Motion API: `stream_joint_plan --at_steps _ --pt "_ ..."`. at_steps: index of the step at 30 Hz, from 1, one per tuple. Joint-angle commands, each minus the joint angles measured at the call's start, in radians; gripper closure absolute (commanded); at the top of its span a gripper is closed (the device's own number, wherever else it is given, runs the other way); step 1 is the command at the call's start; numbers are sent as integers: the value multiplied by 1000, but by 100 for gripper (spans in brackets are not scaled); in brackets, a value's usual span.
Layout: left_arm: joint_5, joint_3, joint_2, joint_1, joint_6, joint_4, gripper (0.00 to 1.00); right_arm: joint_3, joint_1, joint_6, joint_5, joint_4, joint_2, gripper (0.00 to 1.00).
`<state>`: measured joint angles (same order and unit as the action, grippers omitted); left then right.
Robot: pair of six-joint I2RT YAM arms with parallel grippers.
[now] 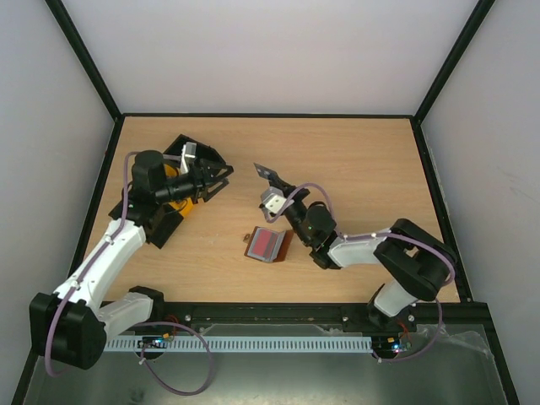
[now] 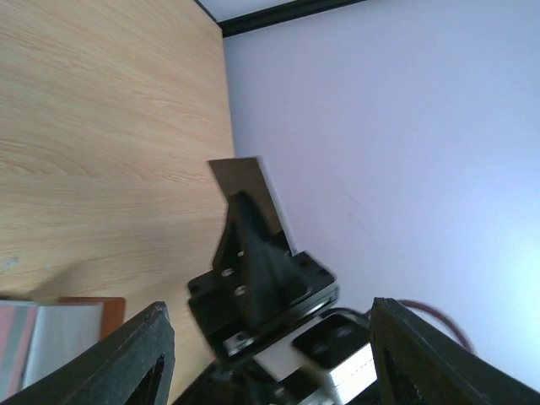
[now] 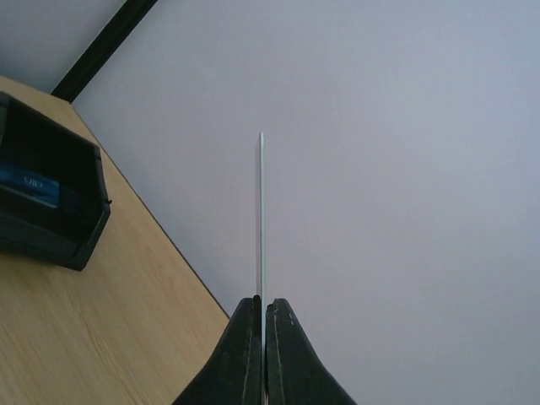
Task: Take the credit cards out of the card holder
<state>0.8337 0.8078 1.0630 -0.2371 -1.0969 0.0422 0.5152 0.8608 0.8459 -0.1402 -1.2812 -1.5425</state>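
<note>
The brown card holder (image 1: 285,243) lies open on the table, a red credit card (image 1: 264,245) showing in it. My right gripper (image 1: 272,182) is raised behind it and shut on a dark grey credit card (image 1: 267,172). In the right wrist view that dark grey card (image 3: 261,219) stands edge-on, pinched between the right gripper's (image 3: 263,305) fingertips. My left gripper (image 1: 222,178) is open and empty to the left, facing the card. In the left wrist view the left gripper (image 2: 268,314) frames the dark grey card (image 2: 245,181), and a corner of the card holder (image 2: 93,305) shows at bottom left.
A black bin (image 1: 207,157) and a yellow bin (image 1: 175,191) sit at the table's left under my left arm. The black bin (image 3: 51,202) also appears in the right wrist view. White walls with black frame bars enclose the table.
</note>
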Motion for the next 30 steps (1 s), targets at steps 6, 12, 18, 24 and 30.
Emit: stream_joint_plan --at_steps 6,12,18,24,30 --pt "90 -3 57 -25 -150 186 44 45 95 273 -95 -171 -86 98" --pt "81 3 89 -34 -135 138 43 64 131 346 -133 -228 -135 98" --pt "89 24 132 -45 -94 81 55 72 154 386 -147 -259 -142 98" --pt "44 66 149 -48 -14 -26 56 72 176 403 -159 -259 -138 98" --pt "62 87 180 -54 3 -38 69 73 191 423 -173 -286 -159 98"
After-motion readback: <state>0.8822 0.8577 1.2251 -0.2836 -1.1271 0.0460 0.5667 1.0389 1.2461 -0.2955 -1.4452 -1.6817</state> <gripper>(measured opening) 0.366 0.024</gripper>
